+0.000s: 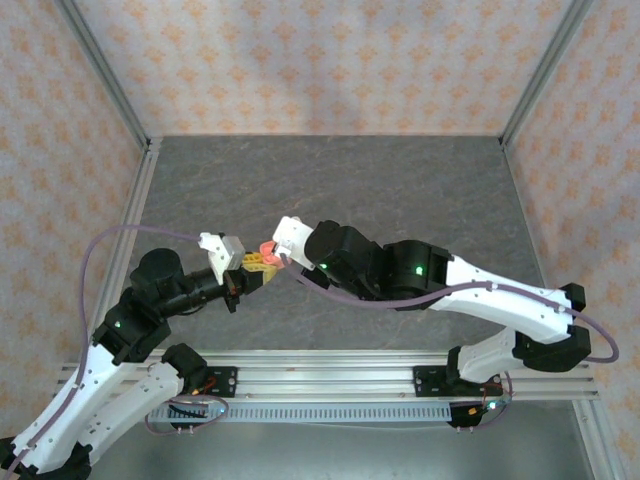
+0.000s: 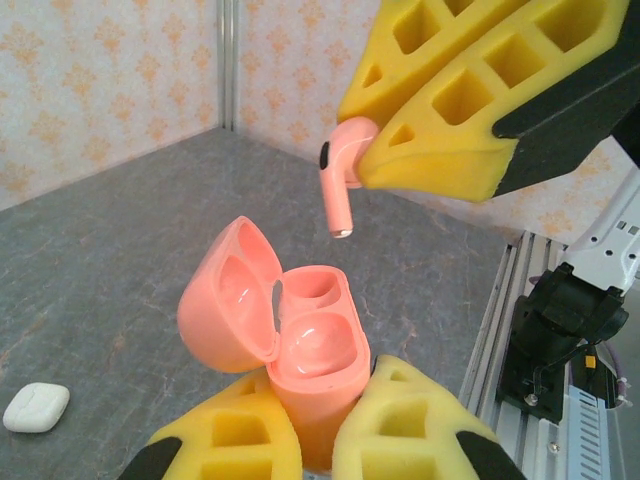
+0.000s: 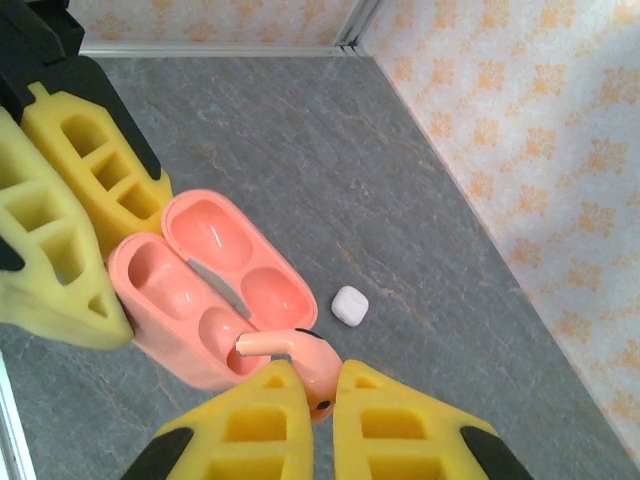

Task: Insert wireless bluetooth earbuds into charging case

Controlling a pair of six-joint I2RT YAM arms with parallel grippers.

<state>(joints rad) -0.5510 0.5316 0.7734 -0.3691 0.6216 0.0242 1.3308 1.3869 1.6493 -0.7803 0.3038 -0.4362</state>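
Our left claw (image 2: 318,425) grips the open pink case (image 2: 312,345); our right claw (image 3: 322,395) pinches a pink earbud (image 2: 340,185) just above it.

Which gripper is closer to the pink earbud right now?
Right. The right gripper pinches the pink earbud; the left gripper holds the open pink case, the earbud just clear of it.

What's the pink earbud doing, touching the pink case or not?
Apart. In the left wrist view the pink earbud, pinched by the right gripper, hangs with a clear gap between its stem tip and the pink case.
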